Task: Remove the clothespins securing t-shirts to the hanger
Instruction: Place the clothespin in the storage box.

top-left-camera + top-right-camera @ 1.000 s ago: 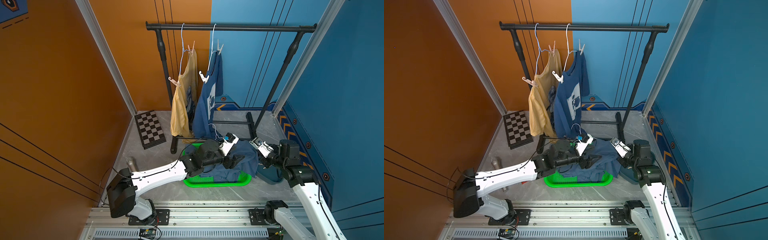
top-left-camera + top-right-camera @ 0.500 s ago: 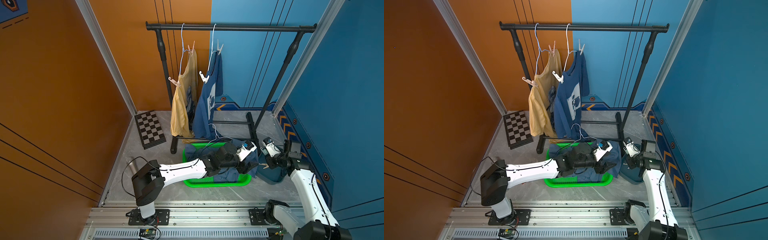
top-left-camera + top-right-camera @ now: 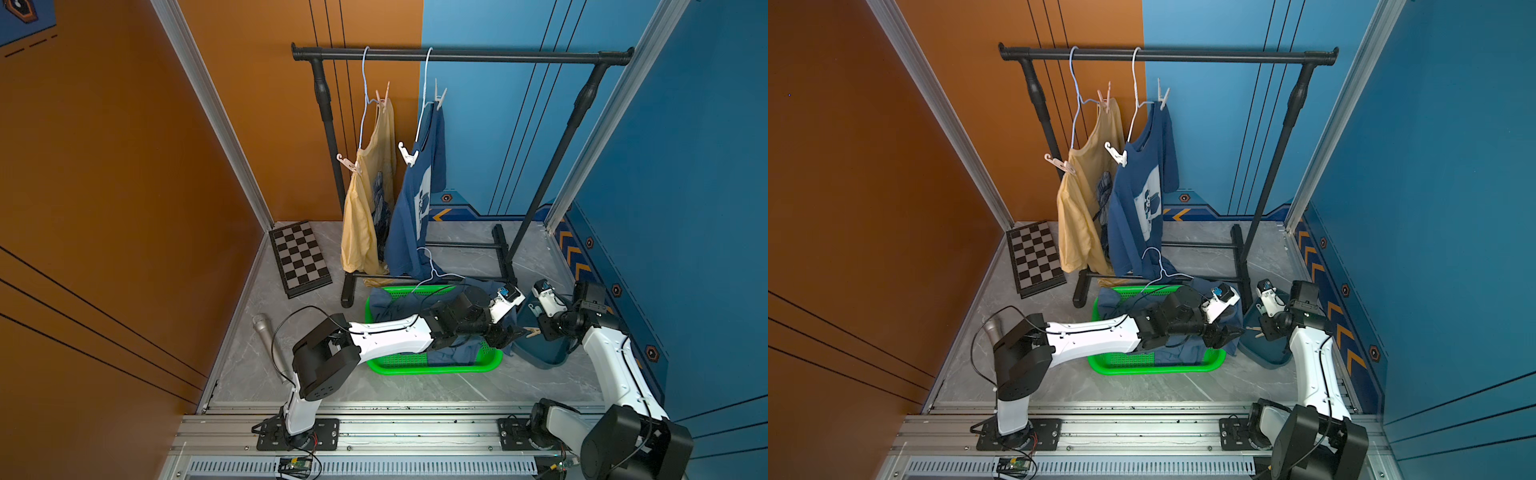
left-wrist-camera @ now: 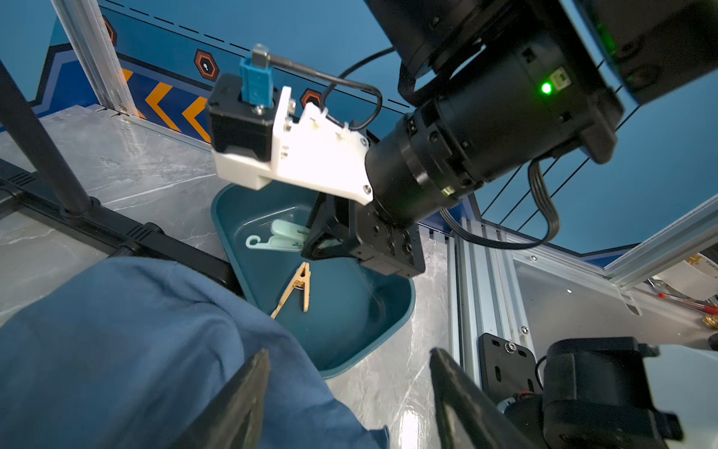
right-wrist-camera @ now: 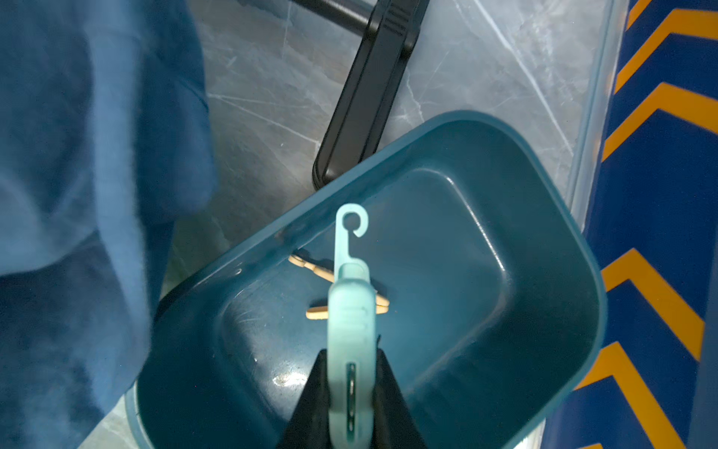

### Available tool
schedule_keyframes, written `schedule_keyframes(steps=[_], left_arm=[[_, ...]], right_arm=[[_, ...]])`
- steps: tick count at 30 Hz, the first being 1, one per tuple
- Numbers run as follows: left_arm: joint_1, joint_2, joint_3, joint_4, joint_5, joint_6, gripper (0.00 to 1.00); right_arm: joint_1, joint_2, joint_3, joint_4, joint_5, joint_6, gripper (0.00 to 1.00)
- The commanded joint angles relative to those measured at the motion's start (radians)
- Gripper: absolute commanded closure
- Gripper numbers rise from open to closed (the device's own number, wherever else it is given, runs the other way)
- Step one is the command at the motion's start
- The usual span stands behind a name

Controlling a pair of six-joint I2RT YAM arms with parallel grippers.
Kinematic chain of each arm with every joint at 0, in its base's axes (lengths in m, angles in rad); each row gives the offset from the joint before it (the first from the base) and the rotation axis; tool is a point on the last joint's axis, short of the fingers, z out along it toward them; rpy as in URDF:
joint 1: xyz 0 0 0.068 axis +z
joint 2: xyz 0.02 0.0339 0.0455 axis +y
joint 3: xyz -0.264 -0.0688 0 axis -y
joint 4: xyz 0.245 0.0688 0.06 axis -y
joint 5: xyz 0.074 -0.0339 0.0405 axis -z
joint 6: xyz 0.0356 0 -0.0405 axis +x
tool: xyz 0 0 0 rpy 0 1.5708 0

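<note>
A mint green clothespin (image 5: 351, 318) is pinched in my shut right gripper (image 5: 351, 355), hanging over the teal bin (image 5: 458, 116). A yellow clothespin (image 4: 299, 287) lies inside that bin. My left gripper (image 4: 349, 357) is open and holds nothing, with one finger over the slate blue t-shirt (image 4: 136, 350) that lies in the green basket (image 3: 432, 368). On the rack hang a pale yellow t-shirt (image 3: 365, 216) and a navy t-shirt (image 3: 415, 208). Each is pinned to its hanger by two clothespins: pink ones (image 3: 384, 93) (image 3: 349, 164) and white ones (image 3: 439, 97) (image 3: 409, 154).
The black clothes rack (image 3: 457, 54) stands at the back, and one of its feet (image 5: 369, 89) reaches close to the bin. An empty white hanger (image 3: 432, 270) rests at the basket's far edge. A chessboard (image 3: 299, 257) and a microphone (image 3: 266, 332) lie on the floor at the left.
My left arm has stretched to the right across the basket toward the bin. The right arm has swung to the right and now holds the mint clothespin over the bin.
</note>
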State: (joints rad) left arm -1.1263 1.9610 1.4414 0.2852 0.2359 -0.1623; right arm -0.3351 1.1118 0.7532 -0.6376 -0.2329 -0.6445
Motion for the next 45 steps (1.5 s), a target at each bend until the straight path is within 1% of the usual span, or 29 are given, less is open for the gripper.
schedule_keyframes(steps=[1, 10, 16, 20, 25, 27, 30, 34, 36, 40, 42, 43, 45], left_arm=[[-0.013, 0.044, 0.055, -0.044, 0.023, -0.019, 0.33], [-0.014, 0.129, 0.151, -0.156, 0.016, -0.024, 0.33], [-0.013, 0.172, 0.236, -0.258, 0.008, -0.020, 0.33], [-0.011, 0.176, 0.247, -0.265, 0.009, -0.019, 0.32], [-0.003, 0.162, 0.244, -0.266, 0.007, -0.031, 0.32], [0.000, 0.151, 0.239, -0.265, 0.009, -0.034, 0.32], [0.005, 0.119, 0.222, -0.265, 0.010, -0.036, 0.32], [0.011, 0.052, 0.182, -0.265, -0.011, -0.033, 0.32], [0.013, 0.012, 0.156, -0.265, -0.024, -0.034, 0.32], [0.016, -0.088, 0.060, -0.248, -0.057, -0.039, 0.30], [0.017, -0.144, 0.000, -0.231, -0.085, -0.040, 0.29], [0.021, -0.175, -0.032, -0.227, -0.100, -0.039, 0.29], [0.031, -0.228, -0.082, -0.225, -0.117, -0.040, 0.28]], right_arm=[[-0.007, 0.030, -0.021, 0.002, 0.014, -0.022, 0.88], [-0.008, 0.132, -0.032, 0.024, 0.038, -0.044, 0.87], [-0.009, 0.192, -0.028, 0.033, 0.046, -0.041, 0.85], [-0.006, 0.223, -0.024, 0.034, 0.062, -0.037, 0.84], [0.001, 0.233, -0.019, 0.034, 0.075, -0.034, 0.73], [0.002, 0.231, -0.017, 0.032, 0.081, -0.027, 0.63], [0.002, 0.199, -0.019, 0.025, 0.078, -0.019, 0.53], [-0.001, 0.121, -0.012, 0.023, 0.080, -0.001, 0.45], [0.006, 0.087, 0.006, 0.048, 0.080, 0.050, 0.44], [0.090, 0.004, 0.044, 0.150, 0.102, 0.248, 0.39], [0.168, -0.024, 0.071, 0.170, 0.126, 0.285, 0.35], [0.219, -0.036, 0.084, 0.179, 0.160, 0.302, 0.33], [0.306, -0.046, 0.118, 0.179, 0.222, 0.324, 0.33]])
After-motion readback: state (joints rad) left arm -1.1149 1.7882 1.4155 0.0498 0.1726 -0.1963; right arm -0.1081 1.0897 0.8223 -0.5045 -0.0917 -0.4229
